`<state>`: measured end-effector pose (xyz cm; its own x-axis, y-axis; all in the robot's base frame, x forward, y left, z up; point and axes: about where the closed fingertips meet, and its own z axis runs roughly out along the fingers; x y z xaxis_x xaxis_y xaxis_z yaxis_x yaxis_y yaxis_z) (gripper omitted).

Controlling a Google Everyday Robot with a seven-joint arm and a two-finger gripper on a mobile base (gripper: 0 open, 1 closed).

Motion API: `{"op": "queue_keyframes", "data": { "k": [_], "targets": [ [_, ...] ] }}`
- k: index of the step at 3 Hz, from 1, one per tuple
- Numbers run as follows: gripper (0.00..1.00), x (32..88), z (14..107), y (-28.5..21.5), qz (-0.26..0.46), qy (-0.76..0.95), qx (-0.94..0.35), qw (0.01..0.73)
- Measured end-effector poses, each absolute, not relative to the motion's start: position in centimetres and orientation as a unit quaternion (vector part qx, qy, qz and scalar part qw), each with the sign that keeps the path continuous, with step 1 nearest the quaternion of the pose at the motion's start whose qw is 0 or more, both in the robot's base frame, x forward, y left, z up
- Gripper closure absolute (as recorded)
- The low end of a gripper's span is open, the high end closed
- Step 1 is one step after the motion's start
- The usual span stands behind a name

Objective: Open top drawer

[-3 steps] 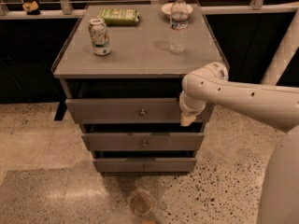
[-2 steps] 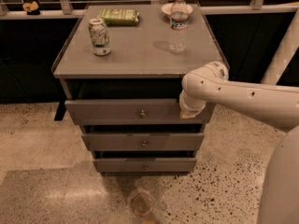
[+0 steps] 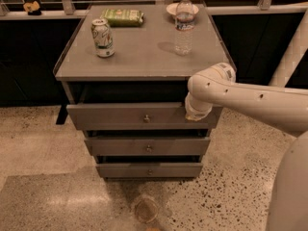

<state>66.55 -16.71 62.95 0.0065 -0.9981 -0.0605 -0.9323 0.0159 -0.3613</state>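
The top drawer [image 3: 115, 117] is a wide grey front with a small round knob [image 3: 146, 118] at its centre. It stands out a little from the cabinet, with a dark gap above it. My gripper [image 3: 195, 113] is at the end of the white arm [image 3: 250, 100] that reaches in from the right. It sits at the upper right end of the drawer front, right of the knob, pointing down at the front's top edge. The arm's wrist hides what it touches.
The grey cabinet top [image 3: 144, 57] holds a soda can [image 3: 102, 37], a green packet [image 3: 122, 17], a water bottle [image 3: 183, 25] and a bowl [image 3: 172, 8]. Two lower drawers [image 3: 148, 148] are also slightly out. A round object [image 3: 146, 209] lies on the floor in front.
My gripper has stayed in place at the drawer front's right end. The drawer has come out slightly; the things on top have not visibly moved.
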Motion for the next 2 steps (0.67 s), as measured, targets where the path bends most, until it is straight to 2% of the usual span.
{"op": "queue_keyframes", "data": {
  "k": [2],
  "targets": [
    [1.0,66.46,63.85,-16.91,-0.115,0.697,-0.69,0.159]
  ]
}}
